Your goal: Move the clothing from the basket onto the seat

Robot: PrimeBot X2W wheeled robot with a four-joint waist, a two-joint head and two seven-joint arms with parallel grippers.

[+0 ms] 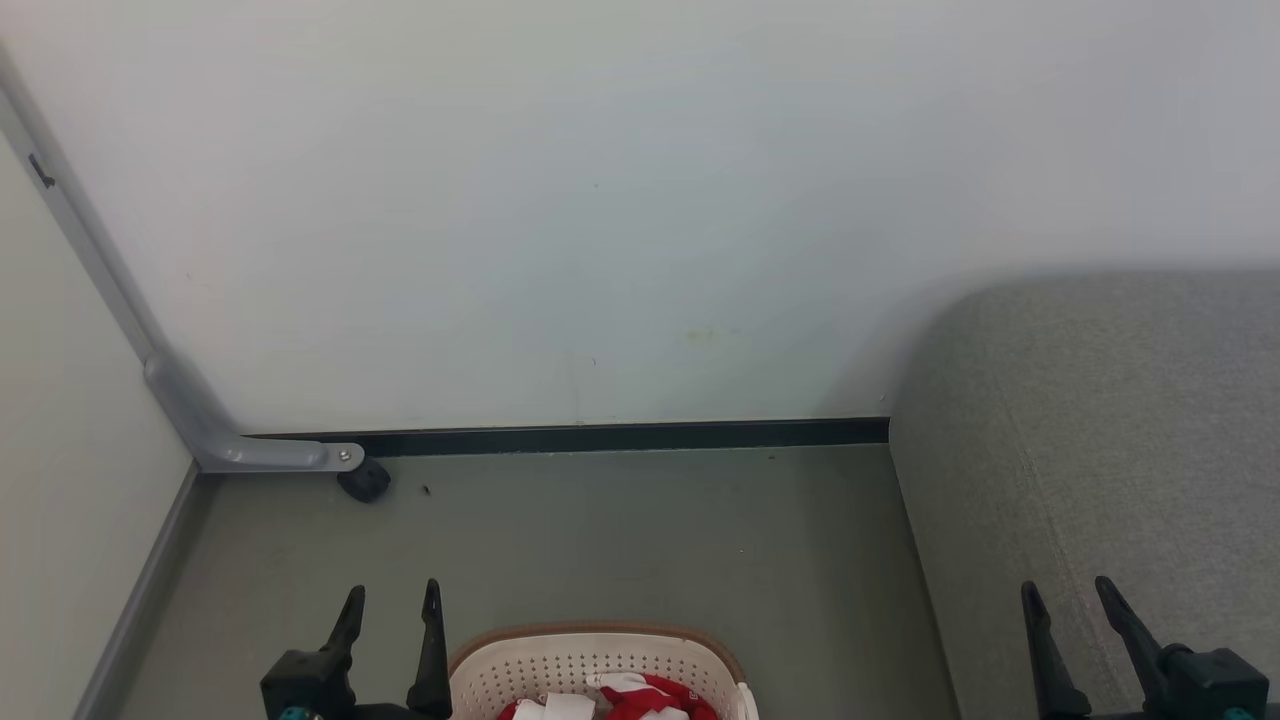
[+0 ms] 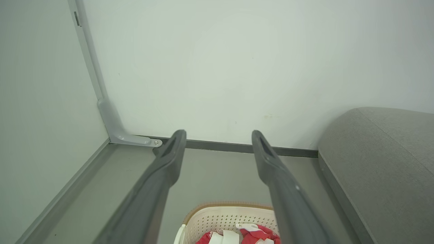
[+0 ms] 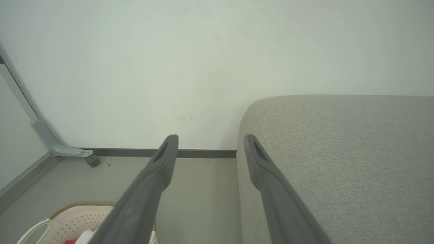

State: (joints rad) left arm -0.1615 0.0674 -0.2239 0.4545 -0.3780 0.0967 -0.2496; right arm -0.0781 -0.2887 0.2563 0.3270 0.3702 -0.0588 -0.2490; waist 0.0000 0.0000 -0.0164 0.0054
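The clothing (image 1: 620,698), red fabric with white stripes and trim, lies bunched inside the basket (image 1: 560,665) at the bottom edge of the head view, well below the brown rim; how much of it there is cannot be told, as the frame cuts it off. The basket, cream-white with rows of small holes, stands on the grey-green floor (image 1: 620,540), with a strip of bare floor between it and the seat (image 1: 1100,420). The seat is a large grey upholstered cushion with a rounded corner, its back against the wall (image 1: 600,200), and nothing lies on the part of it that shows. The left fingers (image 1: 430,640) rise just beside the basket's left rim, spread apart and grasping nothing; in the left wrist view the same left fingers (image 2: 159,189) stand wide, with the basket (image 2: 220,217) and the clothing (image 2: 257,234) low between them and the seat (image 2: 383,162) off to the right. The right fingers (image 1: 1045,650) are over the front part of the seat, likewise spread and holding nothing. In the right wrist view the right fingers (image 3: 271,189) straddle the seat's (image 3: 339,152) rounded corner, one over the cushion and the other over the floor, with the basket (image 3: 74,220) at the lower left. A dark baseboard (image 1: 620,437) runs along the foot of the wall, and a grey metal bracket (image 1: 250,455) with a small black caster (image 1: 365,482) sits in the left corner.
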